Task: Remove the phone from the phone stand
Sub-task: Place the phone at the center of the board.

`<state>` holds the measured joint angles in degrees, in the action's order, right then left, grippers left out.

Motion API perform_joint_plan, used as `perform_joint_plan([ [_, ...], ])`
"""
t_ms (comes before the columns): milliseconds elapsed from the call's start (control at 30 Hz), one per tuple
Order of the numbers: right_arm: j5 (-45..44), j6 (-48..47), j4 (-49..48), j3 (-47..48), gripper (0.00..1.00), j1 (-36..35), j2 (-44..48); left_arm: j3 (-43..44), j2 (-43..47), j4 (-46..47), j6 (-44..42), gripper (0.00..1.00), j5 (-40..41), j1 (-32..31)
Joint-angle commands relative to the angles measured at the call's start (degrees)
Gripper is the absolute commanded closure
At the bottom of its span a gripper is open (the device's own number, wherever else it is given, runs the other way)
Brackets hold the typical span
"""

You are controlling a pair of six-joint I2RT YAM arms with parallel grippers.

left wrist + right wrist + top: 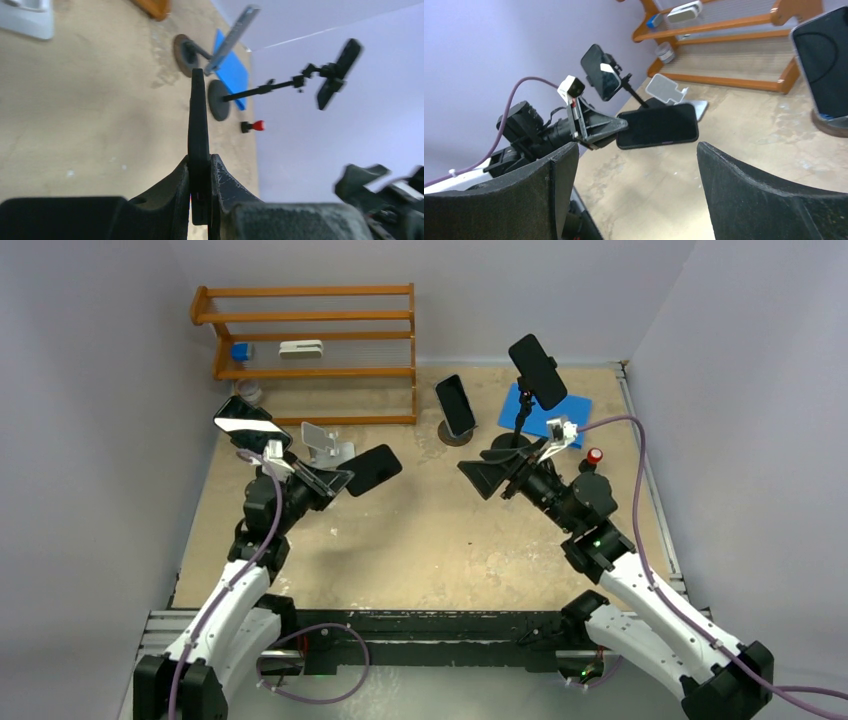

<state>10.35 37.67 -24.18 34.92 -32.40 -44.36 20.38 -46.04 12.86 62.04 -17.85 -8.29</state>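
Jaws of the left gripper (200,172) clamped one short end of the phone (373,469), holding it in the air just beside the bare white stand (325,443), while the right gripper (480,478) gaped wide and empty. Stiff, thin, fairly light and slick-faced, the phone looked apt to pivot in that end pinch; a hold across its long edges seemed safer. Farther back a second phone (456,405) leaned on a round foot (455,433), and the rack (300,290) carried a white box (300,349) and a blue block (241,351)
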Motion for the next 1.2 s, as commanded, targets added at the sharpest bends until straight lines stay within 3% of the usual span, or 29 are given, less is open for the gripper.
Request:
perform_joint_plan([
  [0, 6.24, 5.72, -7.31, -2.56, 0.11, -0.25, -0.85, 0.25, 4.70, 11.48, 9.43, 1.00, -5.51, 0.30],
  [233, 11.73, 17.78, -23.70, -8.25, 0.11, -0.42, -2.10, -2.66, 7.15, 20.44, 15.72, 1.00, -6.92, 0.25],
  [567, 8.94, 29.00, -48.98, -12.42, 0.11, -4.94, -13.59, -2.38, 9.77, 25.25, 18.95, 1.00, -8.50, 0.21],
  [1167, 1.27, 28.86, -64.63, -10.85, 0.11, -15.15, -27.50, 1.12, 12.65, 21.18, 16.67, 1.00, -10.48, -1.71],
])
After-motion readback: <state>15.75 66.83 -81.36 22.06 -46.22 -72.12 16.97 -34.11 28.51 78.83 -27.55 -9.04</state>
